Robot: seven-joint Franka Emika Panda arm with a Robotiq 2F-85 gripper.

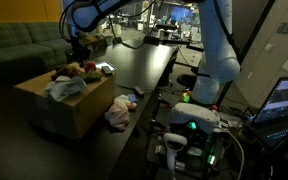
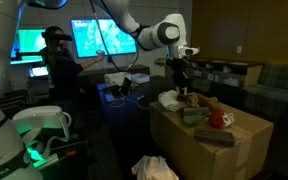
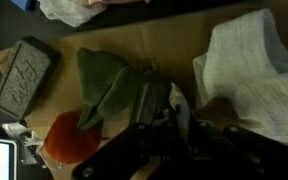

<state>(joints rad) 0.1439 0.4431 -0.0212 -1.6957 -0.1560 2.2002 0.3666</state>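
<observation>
though cropped, gripper (blurred) by green cloth

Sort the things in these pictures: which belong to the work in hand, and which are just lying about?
In hand: pincer, shut; green cloth beside it; cardboard box beneath.
Lying about: grey block; red round thing; white towel; crumpled cloth beside the box.
</observation>
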